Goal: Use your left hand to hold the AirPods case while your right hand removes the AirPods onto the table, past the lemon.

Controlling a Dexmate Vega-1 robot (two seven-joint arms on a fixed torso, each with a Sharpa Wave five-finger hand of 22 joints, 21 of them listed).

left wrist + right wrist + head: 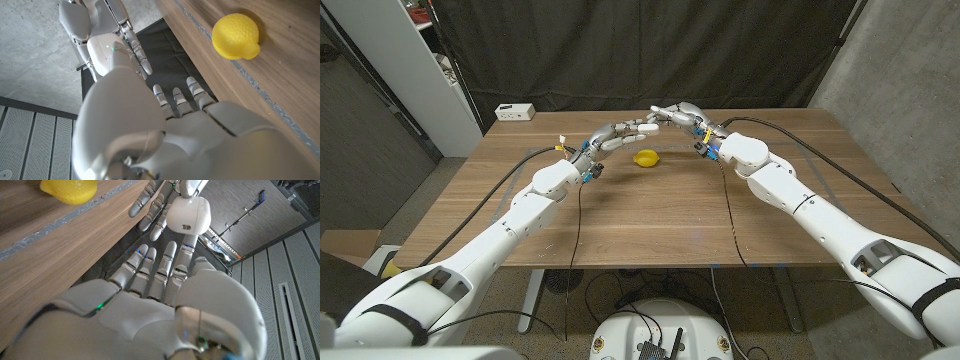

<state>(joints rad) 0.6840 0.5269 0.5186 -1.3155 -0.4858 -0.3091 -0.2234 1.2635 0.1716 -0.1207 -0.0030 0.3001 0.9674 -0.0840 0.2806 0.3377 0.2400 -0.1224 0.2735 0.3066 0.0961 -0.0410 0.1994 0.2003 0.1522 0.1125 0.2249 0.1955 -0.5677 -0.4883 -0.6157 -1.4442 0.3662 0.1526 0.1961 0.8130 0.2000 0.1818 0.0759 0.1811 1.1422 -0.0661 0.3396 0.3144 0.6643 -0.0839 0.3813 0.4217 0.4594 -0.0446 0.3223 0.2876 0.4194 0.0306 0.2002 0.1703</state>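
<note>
Dark curtains hang behind the wooden table (620,220). Both hands meet in the air above its far side. Left hand (616,132) grips the white AirPods case (187,215). Right hand (680,113) touches it; I cannot tell its grip. The lemon (646,158) lies just below them.

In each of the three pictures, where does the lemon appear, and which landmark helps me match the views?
Head view: the lemon lies on the table, near the middle of the far part, below the two raised hands.
Left wrist view: the lemon is at the upper right, on the wood.
Right wrist view: the lemon is at the top left, cut by the edge.
Shared landmark: the wooden table.
</note>
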